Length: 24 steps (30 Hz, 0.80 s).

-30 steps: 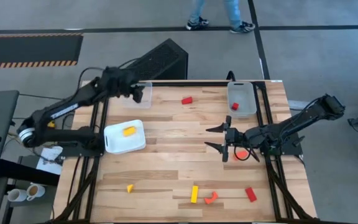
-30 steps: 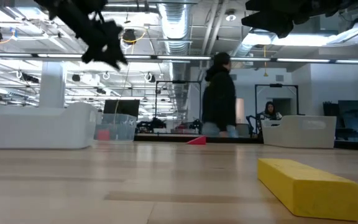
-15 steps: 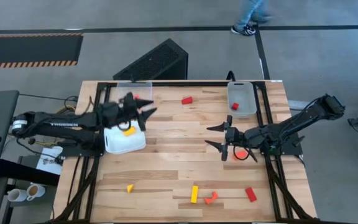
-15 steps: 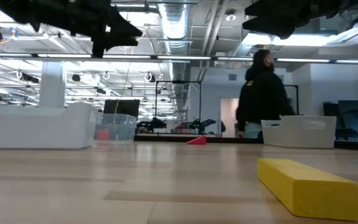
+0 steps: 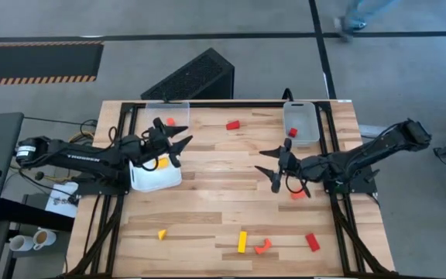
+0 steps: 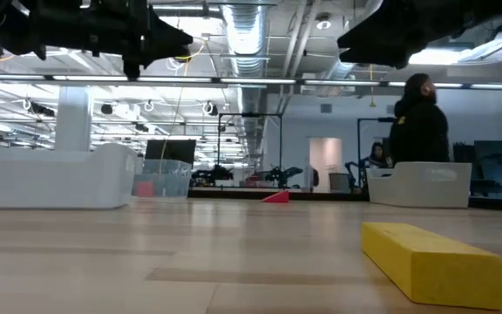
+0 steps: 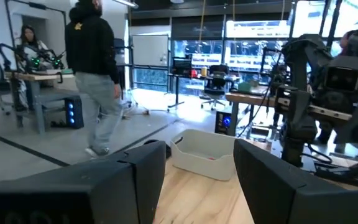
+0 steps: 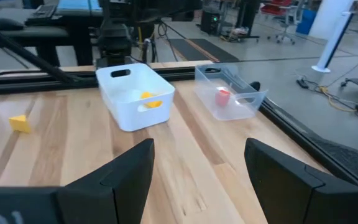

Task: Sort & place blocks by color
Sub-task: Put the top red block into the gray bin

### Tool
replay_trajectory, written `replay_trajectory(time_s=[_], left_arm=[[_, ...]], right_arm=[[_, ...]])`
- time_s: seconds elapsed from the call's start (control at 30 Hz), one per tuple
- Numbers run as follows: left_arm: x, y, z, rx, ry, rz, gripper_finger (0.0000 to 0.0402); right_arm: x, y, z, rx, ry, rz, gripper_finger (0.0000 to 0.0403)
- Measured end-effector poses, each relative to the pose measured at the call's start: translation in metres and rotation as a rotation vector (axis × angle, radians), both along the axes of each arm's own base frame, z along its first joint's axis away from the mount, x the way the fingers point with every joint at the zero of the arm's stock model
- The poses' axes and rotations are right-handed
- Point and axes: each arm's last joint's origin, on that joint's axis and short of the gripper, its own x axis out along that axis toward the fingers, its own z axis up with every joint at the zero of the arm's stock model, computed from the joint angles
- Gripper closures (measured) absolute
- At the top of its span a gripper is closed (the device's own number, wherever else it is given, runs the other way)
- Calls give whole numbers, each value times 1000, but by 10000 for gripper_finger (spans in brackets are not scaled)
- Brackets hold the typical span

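Left tool (image 5: 175, 145), its fingers spread and empty, hovers over the white tray (image 5: 140, 183), which holds a yellow block (image 5: 161, 163). Right tool (image 5: 274, 167), spread wide and empty, hangs above the wooden worktop (image 5: 207, 201) beside an orange block (image 5: 297, 195). Nearest the front edge lie a small yellow block (image 5: 162, 234), a yellow bar (image 5: 242, 241), an orange arch (image 5: 263, 246) and a red block (image 5: 313, 242). Farther back, a red wedge (image 5: 233, 125) lies on bare wood. At the far corners, a clear bin (image 5: 178, 109) holds a red block (image 5: 170, 121), and an opaque grey bin (image 5: 300, 122) holds a red block (image 5: 293, 132). A person (image 6: 418, 131) walks behind the worktop.
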Motion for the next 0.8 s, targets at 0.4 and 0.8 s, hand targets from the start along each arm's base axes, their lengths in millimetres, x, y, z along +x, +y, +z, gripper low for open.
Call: replay_trajectory(time_s=[0.4, 0.8], left_arm=[[8, 2, -7, -20, 9, -12, 224], [20, 5, -15, -4, -17, -6, 224]], right_arm=[[0, 0, 0, 19, -8, 3, 129], [-1, 5, -2, 17, 10, 23, 129]])
